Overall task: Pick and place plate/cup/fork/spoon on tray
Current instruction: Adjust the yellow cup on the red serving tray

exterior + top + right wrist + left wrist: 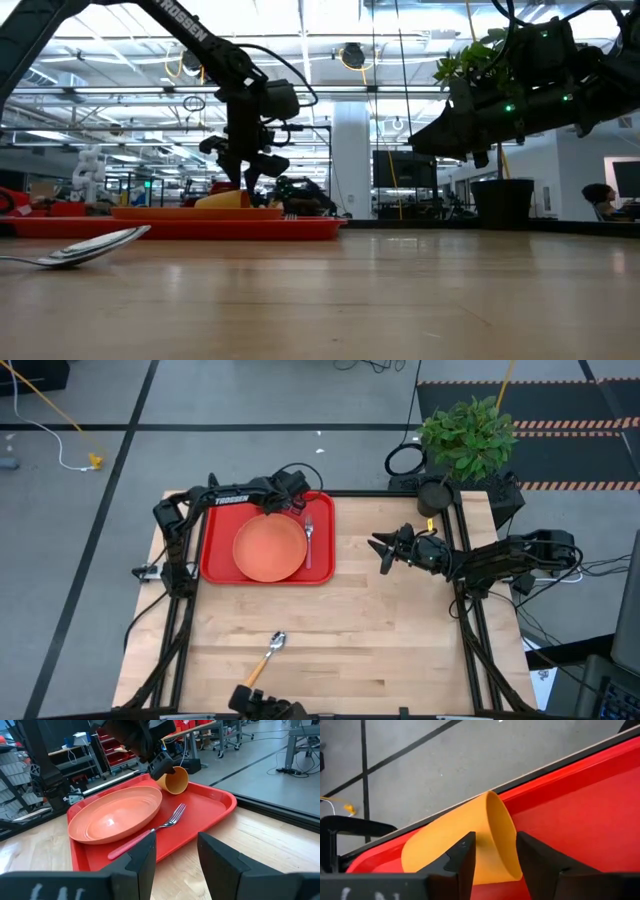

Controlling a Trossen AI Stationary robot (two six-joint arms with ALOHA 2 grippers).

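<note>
Yellow-orange, the cup (470, 845) fills my left wrist view, tilted on its side over the red tray (580, 805), its rim between the left tool's (495, 852) closing fingers; from above I cannot see it, hidden under that arm. The right wrist view shows plate (115, 815) and fork (150, 832) on the tray. The spoon (268, 655) lies on the table (400, 630). My right tool (385, 550) hovers beside the tray, fingers spread, empty.

So the light wood desk (380, 630) has the red tray (215, 550) sitting toward the far left, and the spoon (268, 652) lying alone near the front edge.
</note>
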